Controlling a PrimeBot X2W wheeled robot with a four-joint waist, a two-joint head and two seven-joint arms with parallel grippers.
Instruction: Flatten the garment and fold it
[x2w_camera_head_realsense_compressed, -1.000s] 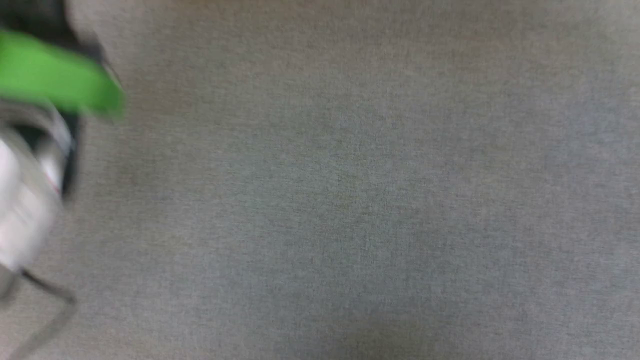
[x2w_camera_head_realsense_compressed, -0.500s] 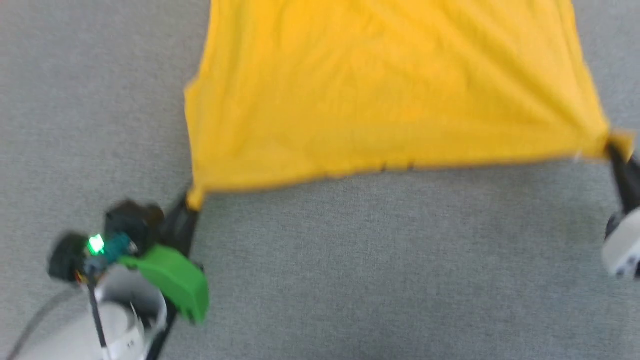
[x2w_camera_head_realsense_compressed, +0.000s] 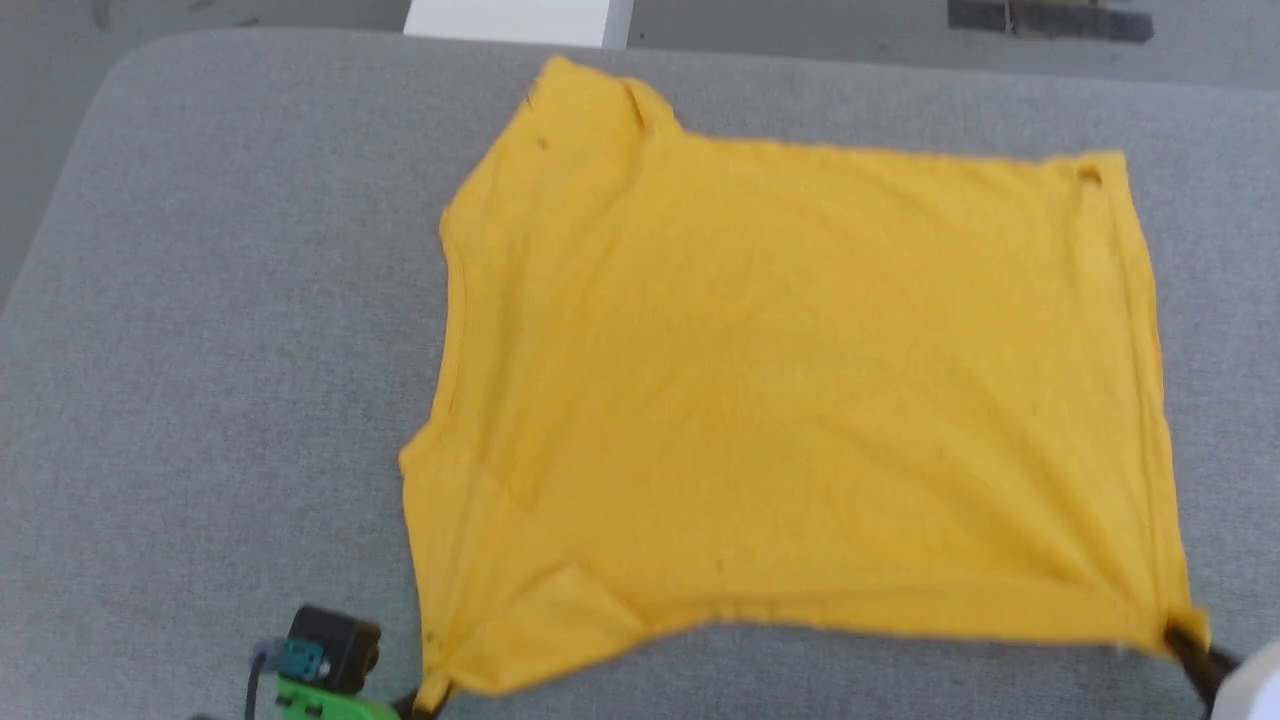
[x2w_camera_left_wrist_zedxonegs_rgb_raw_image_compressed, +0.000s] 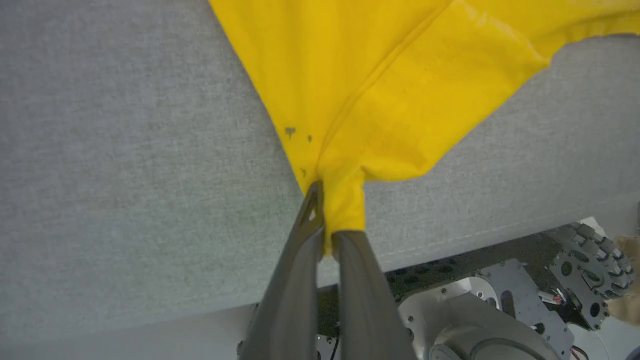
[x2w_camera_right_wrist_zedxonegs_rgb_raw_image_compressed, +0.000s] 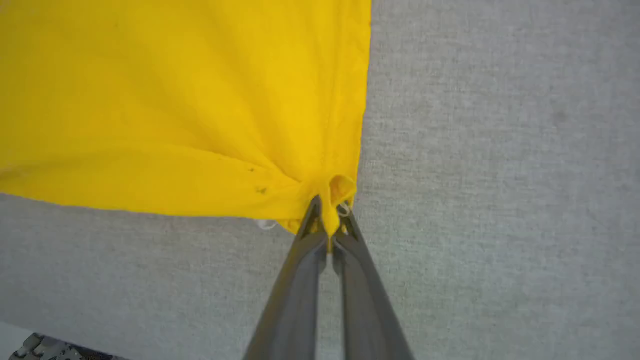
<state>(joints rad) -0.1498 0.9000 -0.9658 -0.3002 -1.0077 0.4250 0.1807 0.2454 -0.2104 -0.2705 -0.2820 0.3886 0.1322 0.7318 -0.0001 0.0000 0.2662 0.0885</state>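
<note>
The garment (x2w_camera_head_realsense_compressed: 800, 400), a mustard-yellow T-shirt with its plain side up, lies spread over the grey padded surface (x2w_camera_head_realsense_compressed: 220, 380). No print shows on it. My left gripper (x2w_camera_head_realsense_compressed: 425, 705) is shut on its near left corner, seen close in the left wrist view (x2w_camera_left_wrist_zedxonegs_rgb_raw_image_compressed: 327, 215) where the cloth bunches between the dark fingers. At the near right corner my right gripper (x2w_camera_head_realsense_compressed: 1185, 640) is shut on the cloth, and the right wrist view (x2w_camera_right_wrist_zedxonegs_rgb_raw_image_compressed: 327, 220) has a small fold pinched at the fingertips. The hem between both corners (x2w_camera_head_realsense_compressed: 850, 610) runs fairly straight.
The grey surface ends in a rounded far left corner (x2w_camera_head_realsense_compressed: 130, 60) with floor beyond. A white block (x2w_camera_head_realsense_compressed: 520, 20) stands past the far edge. In the left wrist view the near edge (x2w_camera_left_wrist_zedxonegs_rgb_raw_image_compressed: 450, 240) drops to my metal base (x2w_camera_left_wrist_zedxonegs_rgb_raw_image_compressed: 500, 310).
The head camera has swung up from bare grey cloth to the whole garment. Both grippers keep their hold on the near corners, and the shirt now lies spread flat.
</note>
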